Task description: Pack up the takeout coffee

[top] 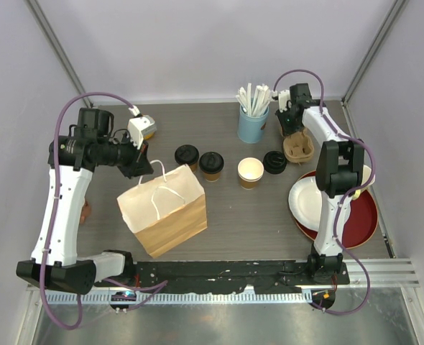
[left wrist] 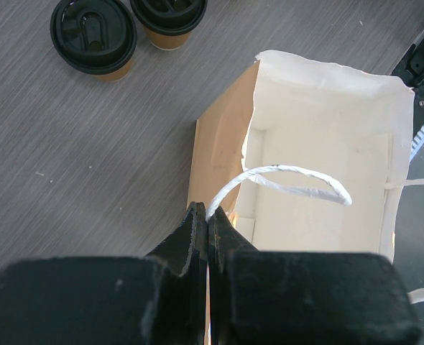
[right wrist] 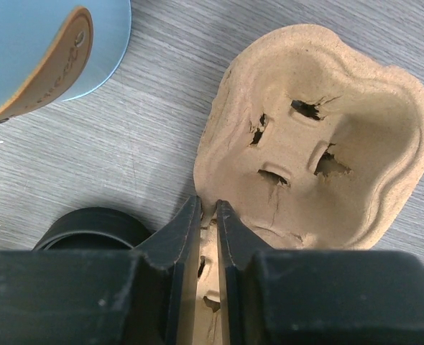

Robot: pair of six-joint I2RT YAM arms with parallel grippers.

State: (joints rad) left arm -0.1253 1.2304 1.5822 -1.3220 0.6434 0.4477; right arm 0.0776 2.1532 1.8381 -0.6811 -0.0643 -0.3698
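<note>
Takeout coffee cups (top: 212,172) struck us as light, crushable; grasp below lids (top: 211,159). Left gripper (left wrist: 208,219) pinched bag (left wrist: 327,165), right gripper (right wrist: 208,212) carrier (right wrist: 320,144).

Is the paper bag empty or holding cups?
Empty: left wrist view shows the paper bag bare inside; both lidded cups stand outside.

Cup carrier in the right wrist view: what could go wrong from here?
The right fingers pinch only the thin rim of the cup carrier, whose pulp is torn at the slots; it could rip or swing. The black lid lies beside it and could be knocked.
</note>
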